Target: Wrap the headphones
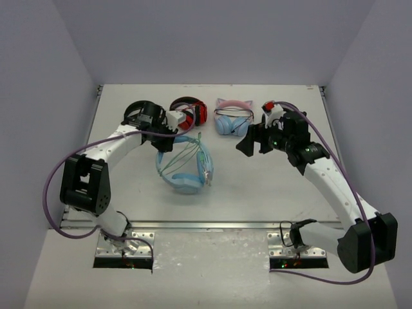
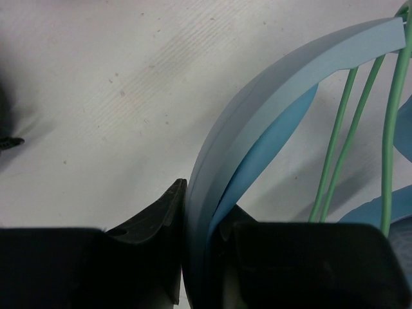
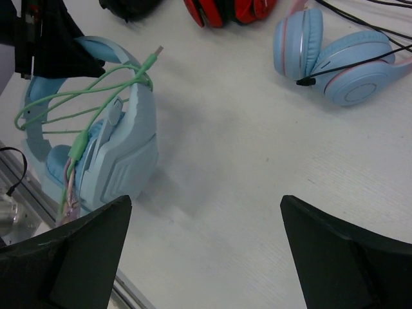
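on the white table, left of centre and between the two arms, stand the headphones, earcups towards the near edge and the blue headband arching up and back. the left gripper is clamped on that headband, one black finger on each side of it. the right gripper hangs off to the right, well apart from them, fingers spread wide and grasping nothing. along the far side lie a red pair and a blue pair with pink cat ears. the pale-green cable runs in several loops across the headband's arch, and its plug pokes out above one earcup.
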